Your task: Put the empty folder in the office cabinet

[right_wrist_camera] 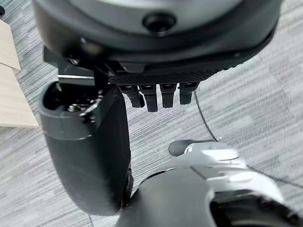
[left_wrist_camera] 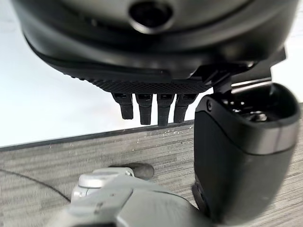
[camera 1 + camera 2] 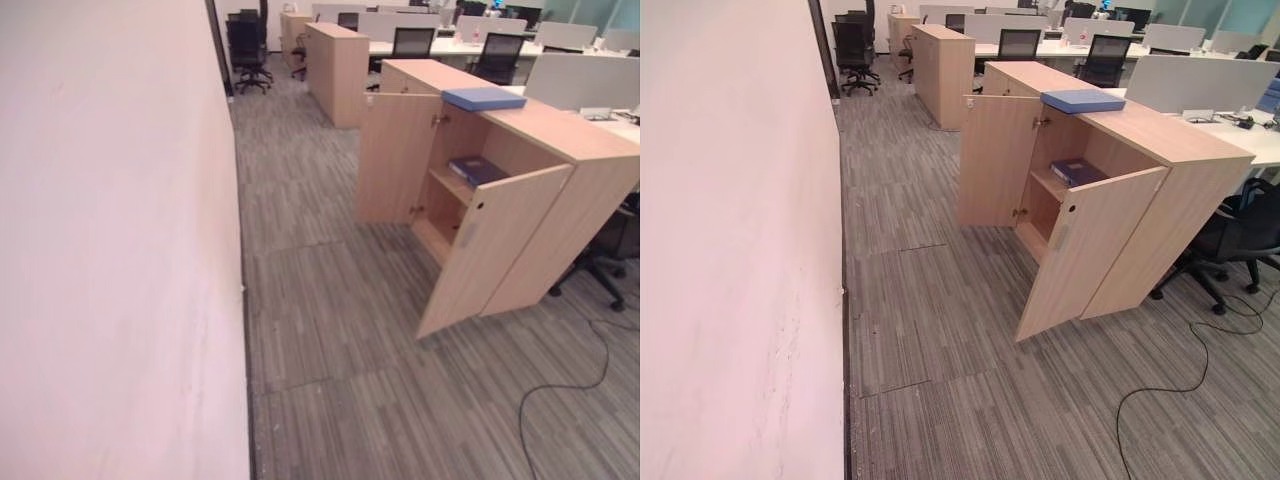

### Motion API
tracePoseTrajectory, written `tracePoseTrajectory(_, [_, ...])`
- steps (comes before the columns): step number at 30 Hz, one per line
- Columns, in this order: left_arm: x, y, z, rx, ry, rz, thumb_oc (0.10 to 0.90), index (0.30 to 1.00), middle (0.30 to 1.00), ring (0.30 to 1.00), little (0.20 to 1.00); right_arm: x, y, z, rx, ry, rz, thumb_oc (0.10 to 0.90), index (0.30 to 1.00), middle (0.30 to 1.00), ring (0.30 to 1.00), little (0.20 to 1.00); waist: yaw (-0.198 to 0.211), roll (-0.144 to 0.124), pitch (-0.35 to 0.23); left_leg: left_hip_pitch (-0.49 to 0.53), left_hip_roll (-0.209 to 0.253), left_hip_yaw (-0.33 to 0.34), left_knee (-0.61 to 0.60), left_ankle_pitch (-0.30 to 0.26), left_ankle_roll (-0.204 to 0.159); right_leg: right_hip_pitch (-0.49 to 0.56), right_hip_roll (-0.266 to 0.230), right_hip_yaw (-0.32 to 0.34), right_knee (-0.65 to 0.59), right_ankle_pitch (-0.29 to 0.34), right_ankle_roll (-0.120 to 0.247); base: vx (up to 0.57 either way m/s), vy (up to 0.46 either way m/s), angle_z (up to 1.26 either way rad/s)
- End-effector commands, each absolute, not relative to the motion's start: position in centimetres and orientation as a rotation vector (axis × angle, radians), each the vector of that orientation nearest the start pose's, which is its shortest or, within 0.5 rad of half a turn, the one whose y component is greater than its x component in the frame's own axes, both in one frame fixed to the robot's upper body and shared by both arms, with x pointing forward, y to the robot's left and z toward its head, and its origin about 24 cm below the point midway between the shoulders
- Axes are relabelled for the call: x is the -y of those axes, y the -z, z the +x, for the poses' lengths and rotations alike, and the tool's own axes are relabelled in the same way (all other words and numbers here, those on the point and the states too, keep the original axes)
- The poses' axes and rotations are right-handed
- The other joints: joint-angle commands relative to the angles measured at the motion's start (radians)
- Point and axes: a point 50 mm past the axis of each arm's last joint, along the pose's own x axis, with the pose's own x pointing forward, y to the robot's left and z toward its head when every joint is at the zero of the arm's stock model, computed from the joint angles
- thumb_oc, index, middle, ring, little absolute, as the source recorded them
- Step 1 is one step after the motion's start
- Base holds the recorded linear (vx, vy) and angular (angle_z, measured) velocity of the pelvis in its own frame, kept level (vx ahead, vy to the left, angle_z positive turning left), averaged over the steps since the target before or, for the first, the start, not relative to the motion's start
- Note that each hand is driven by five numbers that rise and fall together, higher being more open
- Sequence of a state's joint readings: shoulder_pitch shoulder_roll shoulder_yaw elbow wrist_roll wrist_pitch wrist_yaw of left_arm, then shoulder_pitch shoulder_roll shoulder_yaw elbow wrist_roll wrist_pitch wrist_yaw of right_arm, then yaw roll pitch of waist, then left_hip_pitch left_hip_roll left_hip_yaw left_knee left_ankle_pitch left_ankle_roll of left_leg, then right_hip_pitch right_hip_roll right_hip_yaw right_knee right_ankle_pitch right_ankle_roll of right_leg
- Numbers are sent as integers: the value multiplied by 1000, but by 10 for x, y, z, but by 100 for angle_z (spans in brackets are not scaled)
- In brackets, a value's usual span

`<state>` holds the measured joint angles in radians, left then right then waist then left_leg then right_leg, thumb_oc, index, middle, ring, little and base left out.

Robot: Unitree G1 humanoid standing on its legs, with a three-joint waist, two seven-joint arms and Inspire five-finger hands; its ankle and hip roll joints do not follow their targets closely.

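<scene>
A pale wall fills the nine o'clock side. Grey striped carpet runs toward twelve o'clock, where black office chairs stand. A second wooden cabinet stands at about one o'clock, with white desks and grey partitions beyond it toward two o'clock.

**Counts of things in view**

Two blue folders are seen: one on the near cabinet, one on its shelf. Three wooden cabinets are counted, the others farther off. Two doors are stood open. Several office chairs are seen.
</scene>
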<state>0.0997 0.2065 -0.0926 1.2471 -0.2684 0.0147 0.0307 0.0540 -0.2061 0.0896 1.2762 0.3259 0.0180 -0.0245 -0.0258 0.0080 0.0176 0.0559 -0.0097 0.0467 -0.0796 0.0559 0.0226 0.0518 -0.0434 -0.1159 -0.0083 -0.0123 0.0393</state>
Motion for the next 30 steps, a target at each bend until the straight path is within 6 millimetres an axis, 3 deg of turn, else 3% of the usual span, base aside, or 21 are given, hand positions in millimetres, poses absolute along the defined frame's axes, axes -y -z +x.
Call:
tracePoseTrajectory(1, [-227, 170, 58, -1302, -260, -33, 800, 900, 900, 900, 900, 242, 164, 79, -1268, 300, 13, 800, 900, 900, 900, 900, -8, -25, 32, 58, -14, 42, -8, -138, -24, 51, -10, -44, -79, 21, 72, 0, 0, 0])
tracePoseTrajectory(7, [-227, 170, 57, -1310, -258, -48, 800, 900, 900, 900, 900, 241, 164, 77, -1279, 289, 16, 800, 900, 900, 900, 900, -13, -22, 30, 65, -14, 44, -8, -142, -24, 54, -9, -39, -79, 19, 71, 0, 0, 0])
tracePoseTrajectory(18, [-229, 171, 48, -1375, -226, 75, 800, 900, 900, 900, 900, 239, 166, 72, -1312, 259, -27, 800, 900, 900, 900, 900, -14, -23, 30, 75, -9, 42, -8, -143, -28, 64, -7, -41, -79, 11, 66, 3, -3, 0])
tracePoseTrajectory(30, [-232, 171, 50, -1381, -250, 69, 800, 900, 900, 900, 900, 240, 163, 83, -1274, 297, 51, 800, 900, 900, 900, 900, -19, -24, 54, 77, 15, 37, -8, -129, -38, 61, 12, -43, -79, 3, 48, 32, -52, 0])
